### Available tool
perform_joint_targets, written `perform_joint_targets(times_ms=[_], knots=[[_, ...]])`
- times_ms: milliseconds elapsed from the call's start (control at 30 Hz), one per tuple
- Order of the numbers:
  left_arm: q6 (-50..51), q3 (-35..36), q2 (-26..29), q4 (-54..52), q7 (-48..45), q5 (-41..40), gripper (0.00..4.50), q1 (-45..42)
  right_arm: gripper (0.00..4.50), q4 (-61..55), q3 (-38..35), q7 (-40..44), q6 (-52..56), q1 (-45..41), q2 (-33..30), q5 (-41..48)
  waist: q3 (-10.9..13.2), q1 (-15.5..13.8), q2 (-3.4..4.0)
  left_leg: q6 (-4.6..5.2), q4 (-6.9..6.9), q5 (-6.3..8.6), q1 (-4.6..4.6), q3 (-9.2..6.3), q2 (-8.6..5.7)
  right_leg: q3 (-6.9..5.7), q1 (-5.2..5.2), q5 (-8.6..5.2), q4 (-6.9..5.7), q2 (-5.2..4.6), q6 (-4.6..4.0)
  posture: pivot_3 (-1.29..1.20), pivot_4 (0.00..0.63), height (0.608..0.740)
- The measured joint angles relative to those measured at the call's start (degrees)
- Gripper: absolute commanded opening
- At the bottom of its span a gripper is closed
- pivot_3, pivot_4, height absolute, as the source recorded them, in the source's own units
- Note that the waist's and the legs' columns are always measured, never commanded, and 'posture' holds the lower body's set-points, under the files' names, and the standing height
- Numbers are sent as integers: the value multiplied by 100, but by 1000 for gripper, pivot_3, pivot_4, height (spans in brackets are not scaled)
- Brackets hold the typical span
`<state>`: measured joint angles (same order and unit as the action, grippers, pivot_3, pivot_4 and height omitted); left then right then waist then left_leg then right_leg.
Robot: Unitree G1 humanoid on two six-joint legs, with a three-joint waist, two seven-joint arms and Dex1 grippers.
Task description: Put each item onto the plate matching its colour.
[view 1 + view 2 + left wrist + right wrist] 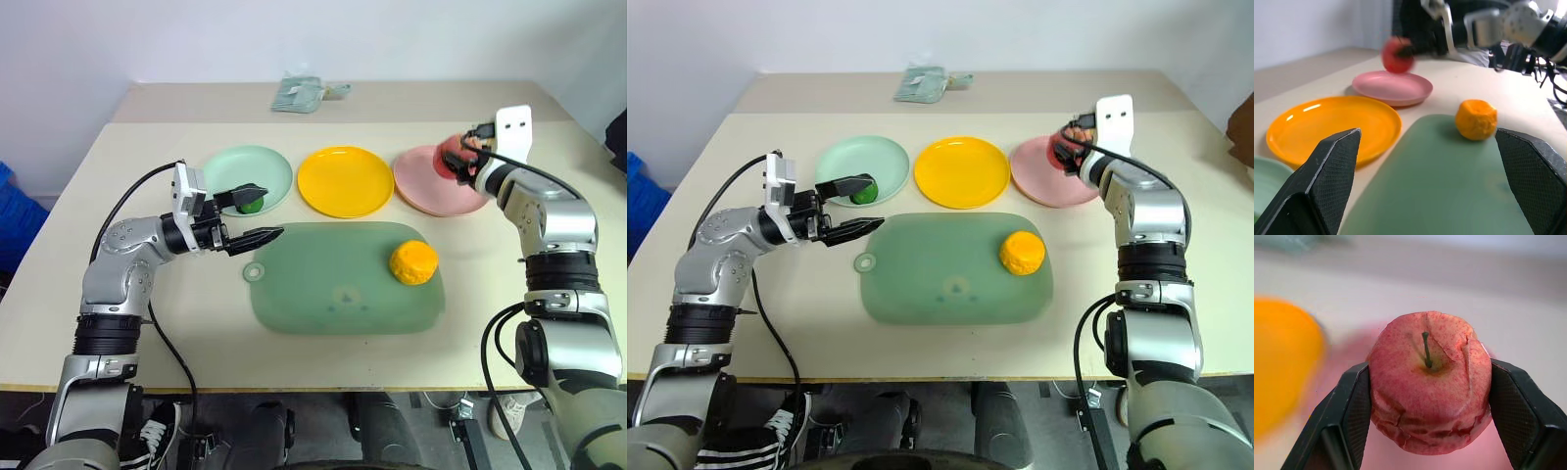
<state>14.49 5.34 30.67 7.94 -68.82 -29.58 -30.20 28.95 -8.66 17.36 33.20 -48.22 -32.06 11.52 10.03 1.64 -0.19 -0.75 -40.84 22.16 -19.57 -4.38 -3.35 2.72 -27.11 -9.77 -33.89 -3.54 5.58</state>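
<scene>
Spanning the surface (76, 279) centre, the green mat (333, 284) carries the orange lump (413, 262) at its right end, while beyond it the right gripper (1427, 396) clenches the apple (1429, 382) directly above the pink plate (423, 186), and the left gripper (257, 211) gapes empty beside the green ball (251, 204) on the mint plate (235, 166).

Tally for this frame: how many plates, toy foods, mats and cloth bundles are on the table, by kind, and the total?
Plates: 3 (mint green plate, yellow plate, pink plate)
Toy foods: 3 (green ball, apple, orange lump)
Mats: 1 (green mat)
Cloth bundles: 1 (cloth bundle)
Total: 8
</scene>
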Motion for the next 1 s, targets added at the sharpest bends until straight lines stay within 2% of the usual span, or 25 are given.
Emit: perform_joint_targets(times_ms=[67,100,267,400,533,633,833,1000], knots=[[-6,-2,12,-1,8,22,4500,2,4249,-17,-92,102,21,37,116,96,0,68,1,-1,-1,-1,-1,0,3,1,-3,0,-8,2,0,0,150,740],[-2,-5,16,-2,6,22,4500,2,4455,-87,-91,147,25,60,154,117,0,91,1,-3,-2,-2,2,1,4,2,-3,0,-12,2,1,0,150,740],[27,5,143,-4,-79,10,4500,18,4455,-519,-155,171,19,89,172,140,0,87,1,0,-3,-1,11,-6,4,2,-2,1,-19,5,1,0,150,740],[5,16,139,-12,-212,-111,4500,15,4455,-1269,-631,720,560,169,152,979,0,66,1,2,-3,0,8,-12,6,-3,-2,1,-21,6,1,0,150,740],[-20,61,134,-28,-423,-286,4500,17,4455,-2899,-479,1983,1555,983,-504,2014,0,26,1,2,-3,0,-1,-16,7,-10,1,0,-13,5,1,0,150,740],[-65,76,135,-20,-539,-342,4500,14,4455,-3783,-50,2602,2058,1506,-1071,2326,0,18,1,9,-12,4,1,-10,2,-7,7,0,-9,-1,1,0,150,740],[-124,-10,129,-18,-649,-341,4500,29,4455,-4279,981,3086,1931,2186,-2019,1740,1,-65,-1,26,-17,13,21,-10,5,-9,20,0,-5,5,2,0,150,740],[-130,-14,152,-17,-725,-339,4500,66,4455,-4212,1450,3077,1720,2323,-2116,1217,1,-83,-1,20,-17,10,21,-12,7,-11,19,0,-9,6,2,0,150,740]])
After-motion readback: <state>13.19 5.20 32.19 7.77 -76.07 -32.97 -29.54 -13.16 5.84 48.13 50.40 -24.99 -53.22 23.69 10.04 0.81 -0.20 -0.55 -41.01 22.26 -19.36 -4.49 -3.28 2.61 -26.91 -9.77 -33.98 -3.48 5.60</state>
